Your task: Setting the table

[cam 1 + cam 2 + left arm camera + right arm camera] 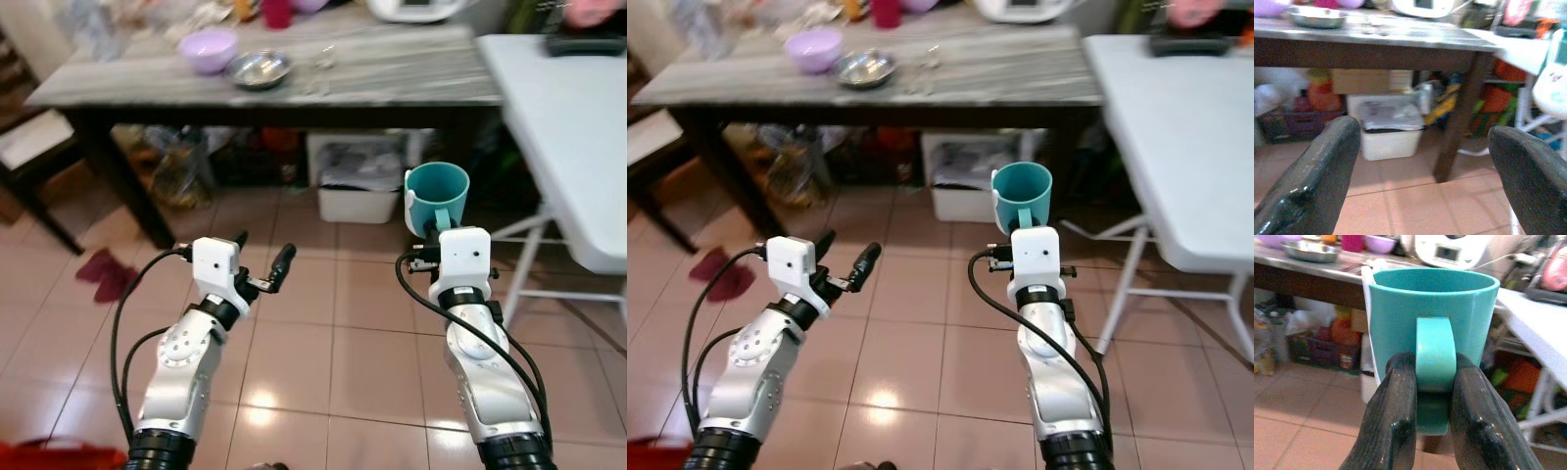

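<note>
Beyond the tiled floor, a grey wooden table (pixel 392 73) spans the frame's top while the right gripper (pixel 1432 396) pinches a light, rigid teal mug (pixel 437 196) by its handle at centre right, left gripper (pixel 263 262) wide apart, empty.

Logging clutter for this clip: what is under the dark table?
Under the table sit a white bin, bags and boxes in shade; what lies behind them is covered. The right gripper holds a teal mug.
</note>
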`<state>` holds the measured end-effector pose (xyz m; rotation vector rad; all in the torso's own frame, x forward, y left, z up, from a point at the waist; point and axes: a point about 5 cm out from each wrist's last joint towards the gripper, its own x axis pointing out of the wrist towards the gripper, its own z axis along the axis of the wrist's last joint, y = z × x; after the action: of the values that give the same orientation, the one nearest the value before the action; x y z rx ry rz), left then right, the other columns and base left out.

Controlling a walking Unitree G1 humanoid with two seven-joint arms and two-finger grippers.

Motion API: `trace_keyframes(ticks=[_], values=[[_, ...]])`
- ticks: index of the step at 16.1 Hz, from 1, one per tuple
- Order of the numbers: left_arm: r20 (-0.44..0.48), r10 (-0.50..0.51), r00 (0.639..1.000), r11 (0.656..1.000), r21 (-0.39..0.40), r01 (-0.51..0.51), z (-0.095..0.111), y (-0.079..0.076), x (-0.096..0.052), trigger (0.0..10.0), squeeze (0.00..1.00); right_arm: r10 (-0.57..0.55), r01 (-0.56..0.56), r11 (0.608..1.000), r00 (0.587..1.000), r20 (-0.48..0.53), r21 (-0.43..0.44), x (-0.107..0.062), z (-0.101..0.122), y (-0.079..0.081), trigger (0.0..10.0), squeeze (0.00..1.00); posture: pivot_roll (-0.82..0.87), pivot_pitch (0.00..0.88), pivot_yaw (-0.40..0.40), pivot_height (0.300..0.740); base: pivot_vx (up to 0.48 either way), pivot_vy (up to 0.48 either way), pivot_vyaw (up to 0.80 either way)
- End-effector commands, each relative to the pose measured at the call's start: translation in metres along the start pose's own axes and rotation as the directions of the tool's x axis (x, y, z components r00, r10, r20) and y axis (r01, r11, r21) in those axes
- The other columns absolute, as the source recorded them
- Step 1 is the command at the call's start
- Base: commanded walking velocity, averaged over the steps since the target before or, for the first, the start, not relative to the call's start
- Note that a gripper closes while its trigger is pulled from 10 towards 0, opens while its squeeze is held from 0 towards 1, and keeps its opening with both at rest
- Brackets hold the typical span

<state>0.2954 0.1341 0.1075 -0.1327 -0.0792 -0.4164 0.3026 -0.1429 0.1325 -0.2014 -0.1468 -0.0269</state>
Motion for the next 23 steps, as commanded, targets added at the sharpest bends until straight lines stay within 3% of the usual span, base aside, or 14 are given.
trace_keyframes(ticks=[1, 4, 8, 11, 15, 21, 23], values=[[0.008, -0.009, 1.000, 1.000, -0.004, 0.009, 0.002, -0.002, 0.001, 10.0, 0.00, -0.004, 0.005, 1.000, 1.000, 0.024, -0.007, 0.000, 0.004, -0.002, 10.0, 0.00, -0.14, 0.097, 0.068, 0.740, 0.334, 0.000, 0.44], [0.013, -0.014, 1.000, 1.000, -0.015, 0.014, 0.001, -0.004, 0.003, 10.0, 0.00, 0.002, -0.002, 1.000, 0.999, 0.033, -0.007, 0.002, 0.007, 0.001, 10.0, 0.00, -0.14, 0.095, 0.063, 0.740, 0.342, 0.000, 0.55], [0.057, -0.009, 0.998, 1.000, -0.001, 0.009, 0.011, -0.006, 0.004, 10.0, 0.00, -0.015, 0.016, 1.000, 0.998, 0.059, -0.010, 0.003, 0.014, -0.007, 10.0, 0.00, -0.14, 0.093, 0.057, 0.740, 0.342, 0.000, 0.37], [0.100, 0.063, 0.993, 0.997, 0.044, -0.068, 0.020, 0.001, 0.004, 10.0, 0.00, -0.028, 0.029, 0.999, 0.996, 0.079, -0.021, 0.001, 0.019, -0.012, 10.0, 0.00, -0.15, 0.092, 0.059, 0.740, 0.333, 0.000, 0.00], [0.098, 0.137, 0.986, 0.987, 0.072, -0.144, 0.019, 0.013, -0.013, 10.0, 0.00, -0.075, 0.079, 0.996, 0.992, 0.103, -0.039, -0.015, 0.025, -0.027, 10.0, 0.00, -0.16, 0.090, 0.060, 0.740, 0.301, 0.000, 0.00], [0.022, 0.191, 0.981, 0.976, 0.102, -0.192, 0.003, 0.020, -0.051, 10.0, 0.00, -0.141, 0.145, 0.982, 0.989, 0.038, -0.120, -0.053, 0.016, -0.063, 10.0, 0.00, -0.18, 0.093, 0.066, 0.740, 0.247, 0.000, 0.00], [0.019, 0.190, 0.982, 0.976, 0.102, -0.191, 0.003, 0.020, -0.051, 10.0, 0.00, -0.144, 0.146, 0.983, 0.989, 0.020, -0.108, -0.057, 0.014, -0.061, 10.0, 0.00, -0.18, 0.092, 0.068, 0.740, 0.287, 0.000, 0.00]])
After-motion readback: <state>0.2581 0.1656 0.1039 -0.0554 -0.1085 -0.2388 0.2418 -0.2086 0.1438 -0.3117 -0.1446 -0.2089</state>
